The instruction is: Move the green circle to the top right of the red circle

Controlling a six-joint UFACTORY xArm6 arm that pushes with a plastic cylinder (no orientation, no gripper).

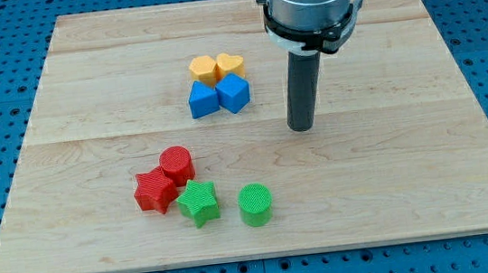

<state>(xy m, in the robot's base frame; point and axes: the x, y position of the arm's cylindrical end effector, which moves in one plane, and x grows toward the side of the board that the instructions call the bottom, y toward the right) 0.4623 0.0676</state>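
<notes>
Up and right of the green circle [255, 203], well apart, my tip [301, 128] touches nothing. That circle sits right and below the red circle [176, 164]. Next, I think, get under it, push up.

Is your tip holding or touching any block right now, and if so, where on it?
Nothing is held. My tip rests on bare board, apart from every block, up and right of the green circle.

Green circle [255, 203] and star [198, 202] — red circle [176, 164], pale wooden board [393, 166].
</notes>
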